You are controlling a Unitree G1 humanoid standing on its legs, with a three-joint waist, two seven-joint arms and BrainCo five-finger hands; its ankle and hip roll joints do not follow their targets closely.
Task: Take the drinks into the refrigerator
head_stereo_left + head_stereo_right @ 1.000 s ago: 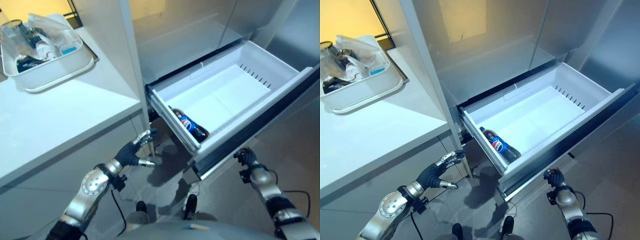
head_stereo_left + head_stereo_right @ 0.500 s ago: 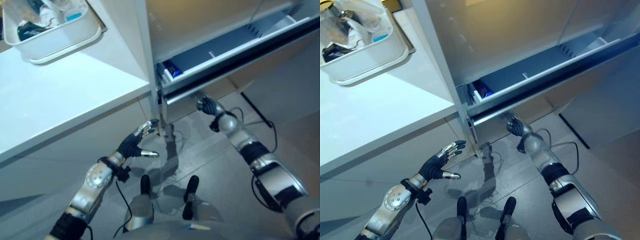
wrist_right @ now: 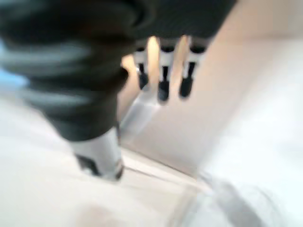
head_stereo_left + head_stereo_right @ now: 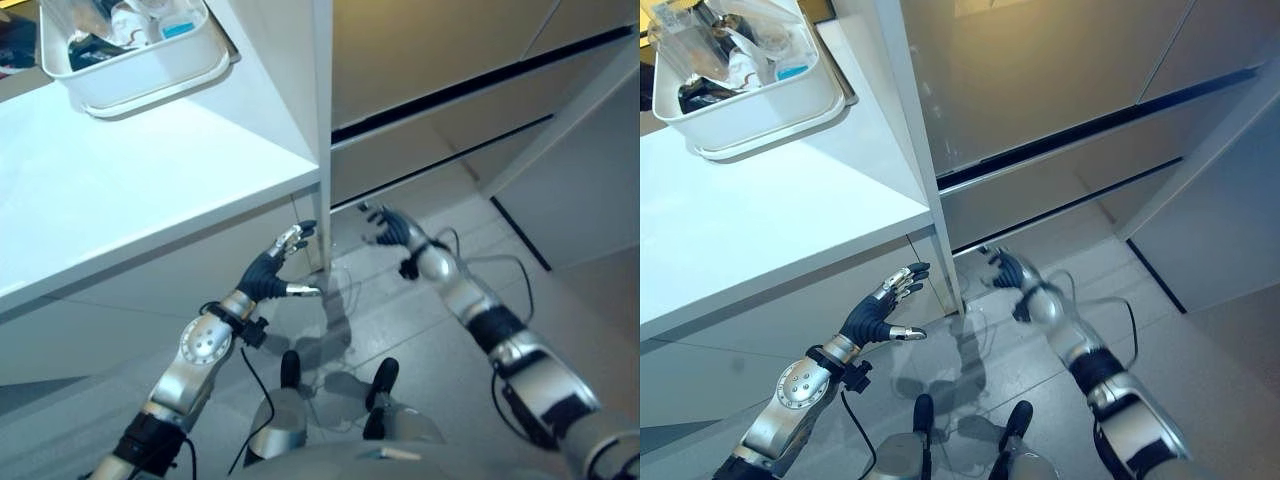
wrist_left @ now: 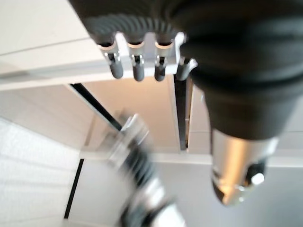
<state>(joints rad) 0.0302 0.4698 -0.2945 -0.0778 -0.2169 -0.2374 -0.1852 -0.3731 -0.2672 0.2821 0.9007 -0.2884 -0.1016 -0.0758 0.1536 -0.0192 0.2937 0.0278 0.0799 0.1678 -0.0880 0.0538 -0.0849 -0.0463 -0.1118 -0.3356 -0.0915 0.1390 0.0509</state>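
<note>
Nearby, white tub tops counter.

both eye views look steeply down from the head, sharing worktop and refrigerator front — each wrist view peers along its own fingers, very close.

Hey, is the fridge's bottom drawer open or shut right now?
Shut: the drawer front sits flush with the fridge face, only thin dark seams around it. Right hand is just below, fingers partly curled.
</note>
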